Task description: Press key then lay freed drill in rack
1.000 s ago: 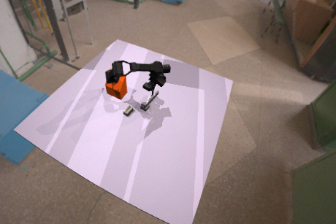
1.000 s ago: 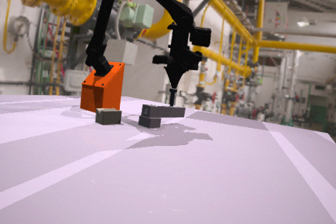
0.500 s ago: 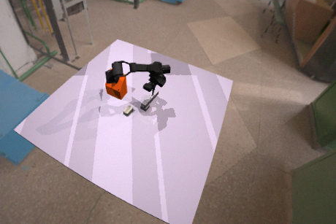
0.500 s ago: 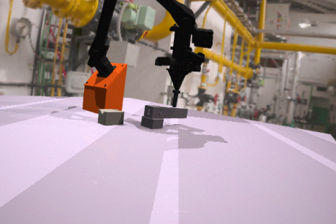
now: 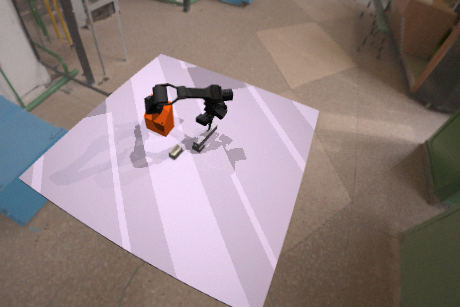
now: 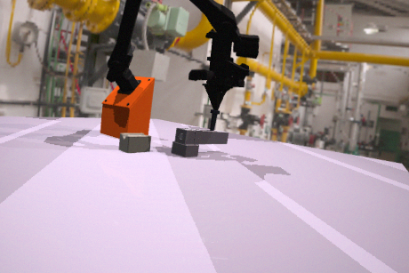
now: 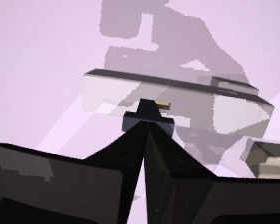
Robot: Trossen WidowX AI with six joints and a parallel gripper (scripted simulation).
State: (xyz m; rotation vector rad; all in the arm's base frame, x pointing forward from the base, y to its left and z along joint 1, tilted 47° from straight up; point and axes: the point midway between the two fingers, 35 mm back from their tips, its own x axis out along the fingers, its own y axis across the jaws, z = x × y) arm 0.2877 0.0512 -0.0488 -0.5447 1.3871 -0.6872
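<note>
A dark T-shaped piece (image 6: 213,121) (image 7: 148,109), which looks like the key, stands upright at a long grey bar (image 5: 208,136) (image 6: 202,136) (image 7: 106,95). A small yellow strip (image 7: 163,105) shows beside its stem; I cannot tell what it belongs to. A dark grey block (image 6: 185,149) lies under one end of the bar. My gripper (image 6: 215,108) (image 7: 145,128) points straight down, shut and empty, with its tips at the top of the T-shaped piece; contact is hard to judge. I cannot clearly make out the drill. A small grey box (image 5: 175,151) (image 6: 135,143), perhaps the rack, lies apart.
The orange arm base (image 5: 159,122) (image 6: 139,112) stands behind the small grey box. The arm arches over from it to the bar. The light striped table top (image 5: 185,241) (image 6: 111,214) carries the arm's shadows around the bar.
</note>
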